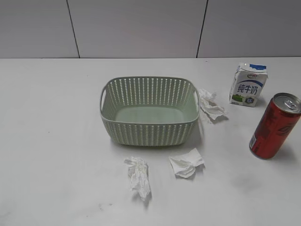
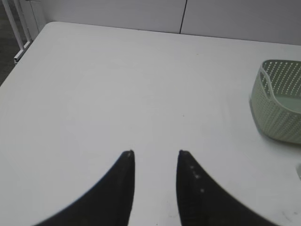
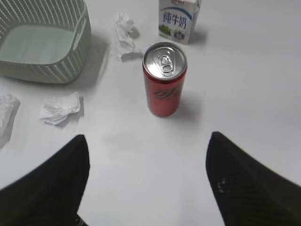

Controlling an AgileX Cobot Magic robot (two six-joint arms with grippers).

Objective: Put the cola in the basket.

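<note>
The cola (image 1: 274, 126) is a tall slim red can with a silver top, upright on the white table at the right, also in the right wrist view (image 3: 164, 80). The pale green basket (image 1: 149, 131) stands empty at the table's middle; its corner shows in the right wrist view (image 3: 44, 73) and its left end in the left wrist view (image 2: 278, 120). My right gripper (image 3: 148, 141) is open wide and empty, short of the can. My left gripper (image 2: 155, 153) is open and empty over bare table, left of the basket. Neither gripper shows in the exterior view.
A white-and-blue milk carton (image 1: 248, 84) stands behind the can. Crumpled white tissues lie right of the basket (image 1: 209, 106) and in front of it (image 1: 186, 164) (image 1: 138, 175). A grey panelled wall (image 1: 141, 28) runs behind the table.
</note>
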